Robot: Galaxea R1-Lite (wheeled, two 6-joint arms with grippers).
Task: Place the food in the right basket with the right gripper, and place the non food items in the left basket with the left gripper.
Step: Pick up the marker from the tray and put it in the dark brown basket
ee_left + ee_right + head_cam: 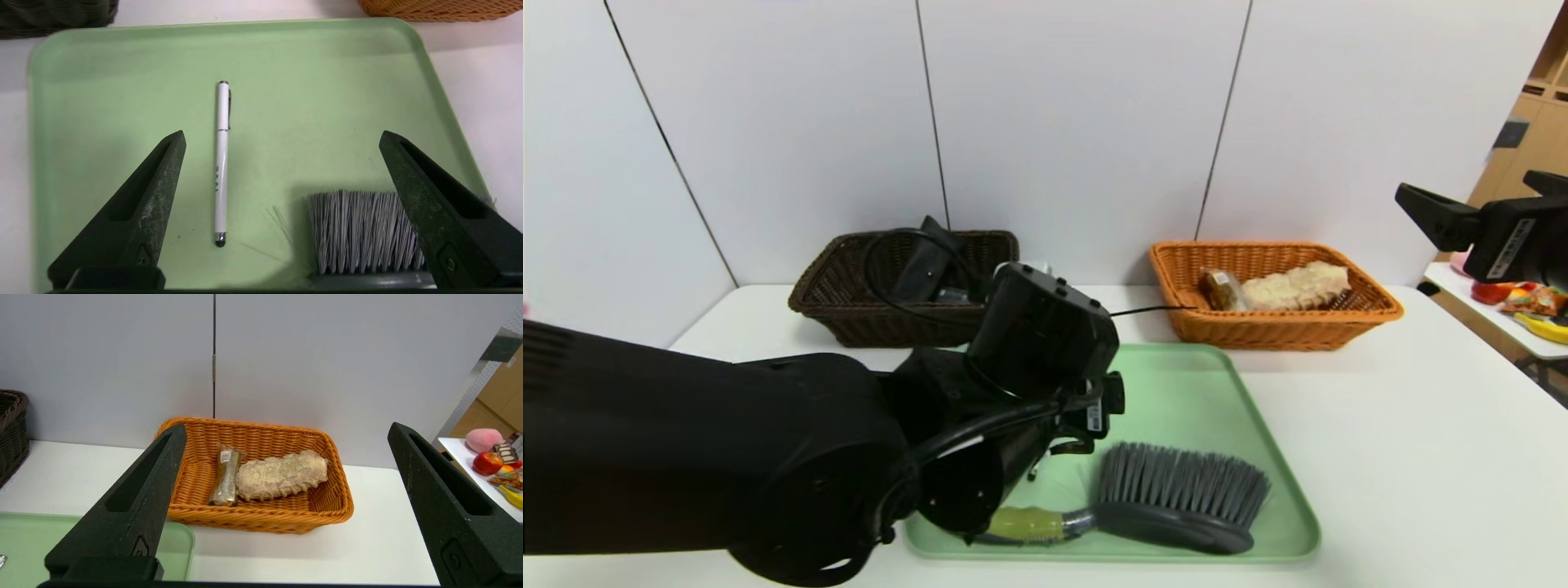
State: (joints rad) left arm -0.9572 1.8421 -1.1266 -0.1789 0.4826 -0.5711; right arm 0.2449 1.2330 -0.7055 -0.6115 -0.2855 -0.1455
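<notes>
A green tray holds a white stylus pen and a grey brush with a yellow-green handle. My left gripper is open and empty, hovering over the tray. The pen lies between its fingers, nearer one of them, and the brush bristles sit under the other. In the head view the left arm hides the pen. My right gripper is open and empty, raised at the far right. The orange right basket holds a wrapped snack and a beige bread-like piece.
The dark brown left basket at the back left holds a black item. A thin cable runs toward the orange basket. A side table at the far right carries an apple and other items. A white wall stands behind.
</notes>
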